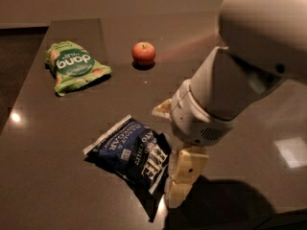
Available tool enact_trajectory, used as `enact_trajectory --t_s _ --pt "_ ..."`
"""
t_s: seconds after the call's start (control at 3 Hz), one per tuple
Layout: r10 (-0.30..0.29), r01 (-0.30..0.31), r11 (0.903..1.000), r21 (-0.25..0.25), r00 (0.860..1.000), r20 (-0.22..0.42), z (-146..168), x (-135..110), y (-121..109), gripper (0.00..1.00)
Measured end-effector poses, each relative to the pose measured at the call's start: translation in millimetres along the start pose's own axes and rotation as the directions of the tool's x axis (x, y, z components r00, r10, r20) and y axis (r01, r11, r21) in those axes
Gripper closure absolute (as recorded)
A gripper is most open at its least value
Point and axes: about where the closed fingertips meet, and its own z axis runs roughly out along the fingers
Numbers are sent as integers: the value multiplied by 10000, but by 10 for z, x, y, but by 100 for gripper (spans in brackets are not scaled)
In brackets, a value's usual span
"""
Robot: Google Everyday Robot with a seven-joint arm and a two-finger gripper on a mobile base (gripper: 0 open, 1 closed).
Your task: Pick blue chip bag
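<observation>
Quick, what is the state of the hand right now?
Hand: open, holding nothing, at the edge of the blue chip bag.

"dang" on the green bag (pixel 74 66)

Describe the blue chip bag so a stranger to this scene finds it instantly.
On the dark table, look toward the near side, beside the robot's open pincer. The blue chip bag lies there. It is navy with white lettering, unlike the light green bag and the red apple farther back.
</observation>
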Motion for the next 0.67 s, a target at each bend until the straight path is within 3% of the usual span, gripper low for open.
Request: enact_trajectory --t_s 0.33,0.67 --pt "-693 689 9976 -100 9968 -405 261 -44 31 3" --pt "-1121 1103 9935 -274 9906 -778 362 -46 32 26"
